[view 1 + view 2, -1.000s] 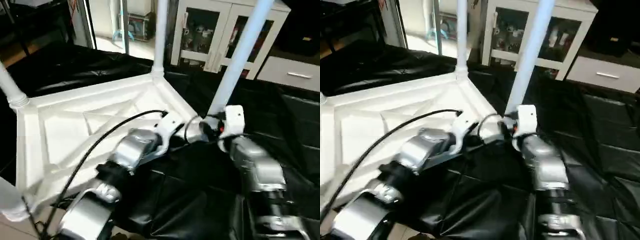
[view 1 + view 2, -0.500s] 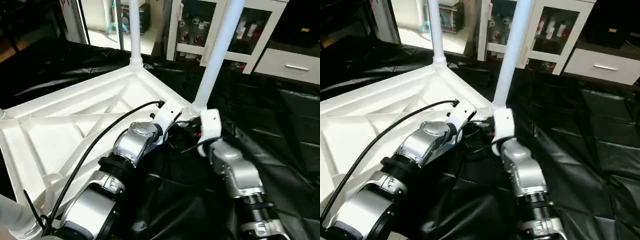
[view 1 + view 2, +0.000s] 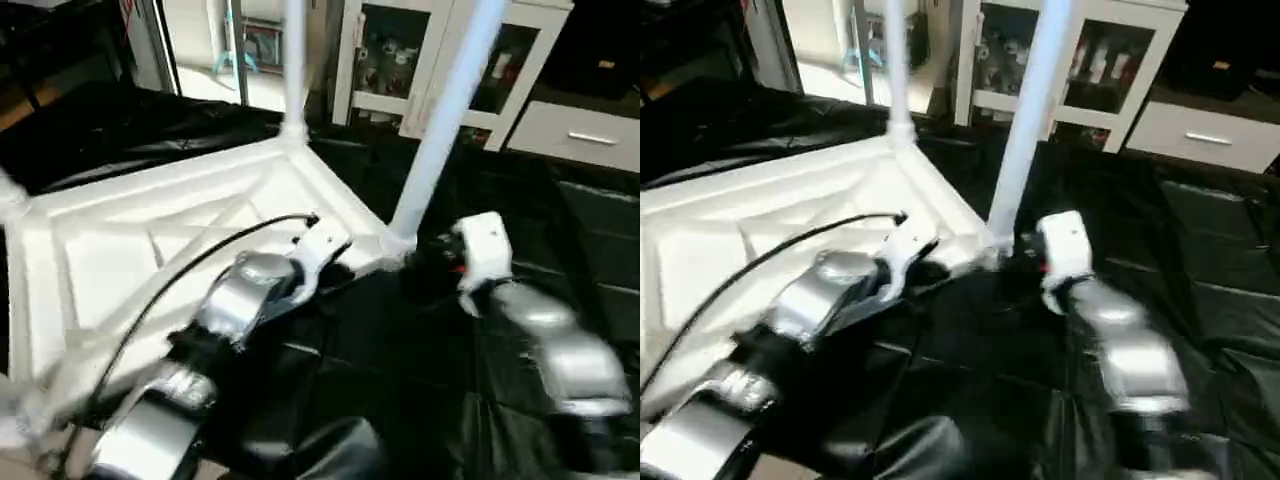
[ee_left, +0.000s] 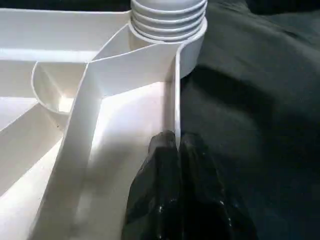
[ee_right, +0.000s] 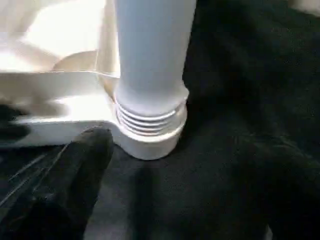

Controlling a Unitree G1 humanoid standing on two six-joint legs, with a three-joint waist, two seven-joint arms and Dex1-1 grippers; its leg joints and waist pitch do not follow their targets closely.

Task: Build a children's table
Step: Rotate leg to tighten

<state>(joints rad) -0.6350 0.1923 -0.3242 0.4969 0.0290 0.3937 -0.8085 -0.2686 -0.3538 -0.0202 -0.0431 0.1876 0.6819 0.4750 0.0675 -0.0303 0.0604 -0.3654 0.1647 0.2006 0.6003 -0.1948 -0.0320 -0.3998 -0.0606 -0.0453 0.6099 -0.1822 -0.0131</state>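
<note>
Two silver forearms reach over the upturned white plastic ribbed table top (image 3: 150, 230), which lies mid-left on black sheeting (image 3: 560, 230). Left gripper (image 4: 177, 145) pinches the top's thin rim, fingers closed on it. Centre-right, a white tapered tube leg (image 3: 440, 120) stands in the corner socket (image 5: 150, 135); right gripper (image 5: 85, 150) sits just beside, fingers' state unclear.

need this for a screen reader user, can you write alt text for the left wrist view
The left gripper, its two black fingers pressed together, pinches the thin upright edge wall of the upturned white table top just short of a corner. At that corner a ribbed leg sits in its round socket, and black sheeting lies beside the table.
</note>
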